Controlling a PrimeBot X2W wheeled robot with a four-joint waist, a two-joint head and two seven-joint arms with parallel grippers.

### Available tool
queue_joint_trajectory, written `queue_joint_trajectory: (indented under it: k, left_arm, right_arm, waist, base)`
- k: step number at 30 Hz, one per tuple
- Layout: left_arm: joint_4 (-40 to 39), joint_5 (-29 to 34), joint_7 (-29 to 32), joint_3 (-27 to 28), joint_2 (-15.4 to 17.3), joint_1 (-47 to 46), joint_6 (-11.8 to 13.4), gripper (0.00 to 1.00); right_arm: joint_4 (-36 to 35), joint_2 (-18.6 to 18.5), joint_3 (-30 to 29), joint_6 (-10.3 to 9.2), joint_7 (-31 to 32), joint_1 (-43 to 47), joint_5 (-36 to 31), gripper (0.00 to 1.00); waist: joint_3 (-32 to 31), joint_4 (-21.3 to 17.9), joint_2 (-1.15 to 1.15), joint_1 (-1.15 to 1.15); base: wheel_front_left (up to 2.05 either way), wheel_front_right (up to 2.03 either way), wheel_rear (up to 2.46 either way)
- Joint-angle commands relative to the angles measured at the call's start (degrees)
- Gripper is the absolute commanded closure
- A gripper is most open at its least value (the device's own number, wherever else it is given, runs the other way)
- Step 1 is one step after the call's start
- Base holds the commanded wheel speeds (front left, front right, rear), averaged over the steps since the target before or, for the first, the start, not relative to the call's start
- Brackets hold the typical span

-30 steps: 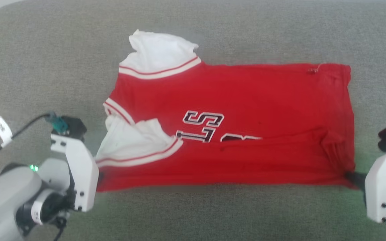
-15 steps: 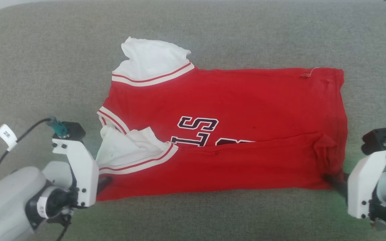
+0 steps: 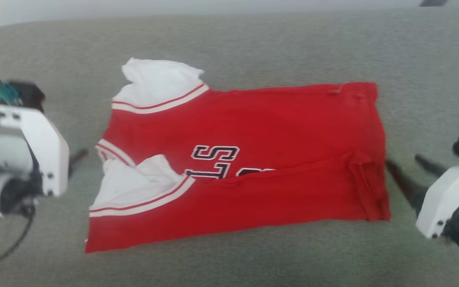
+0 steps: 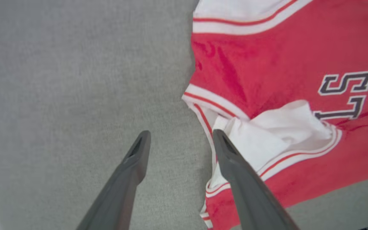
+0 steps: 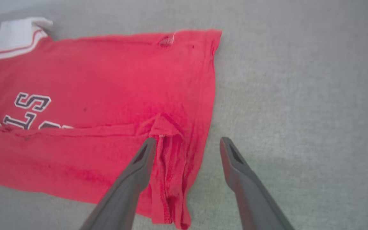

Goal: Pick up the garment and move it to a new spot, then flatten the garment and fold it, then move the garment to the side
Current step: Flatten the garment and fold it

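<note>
Grey cloth surface [image 3: 277, 44]: I am seeing it spreading across nearly the whole frame.
Dark shape [image 3: 432, 3]: showing at the top right edge, blurred.

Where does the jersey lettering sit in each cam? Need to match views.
Head view: lettering on the garment, just left of centre.
Left wrist view: lettering at the right edge, mid-height.
Right wrist view: lettering at the left edge, mid-height.
Shared landmark: far white sleeve with its striped band.

Left pincer [image 4: 180, 132] spread wide, empty; right pincer [image 5: 187, 139] likewise.
</note>
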Motion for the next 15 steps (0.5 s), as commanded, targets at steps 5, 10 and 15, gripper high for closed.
queue_joint_trajectory:
  k: [5, 10, 15]
  left_arm:
    - [4.3, 2.3, 0.6, 1.1, -1.1, -5.2, -2.9, 0.0]
    - [10.7, 3.6, 0.7, 2.1, -3.1, -10.0, -5.6, 0.0]
    - [17.5, 5.4, 1.5, 2.2, -4.7, -14.9, -8.6, 0.0]
  right_arm:
    - [-2.6, 0.2, 1.5, -0.01, -10.5, -3.9, -3.0, 0.0]
    - [-3.3, 1.4, 4.1, -0.01, -22.3, -7.5, -5.8, 0.0]
    - [-1.2, 3.0, 6.7, -0.01, -30.2, -9.6, -7.8, 0.0]
  waist:
    - [0.8, -5.0, 0.0, 0.0]
    - [2.7, -9.8, 0.0, 0.0]
    - [5.4, -14.1, 0.0, 0.0]
  base:
    - [0.0, 0.0, 0.0]
    - [0.0, 0.0, 0.0]
    - [0.0, 0.0, 0.0]
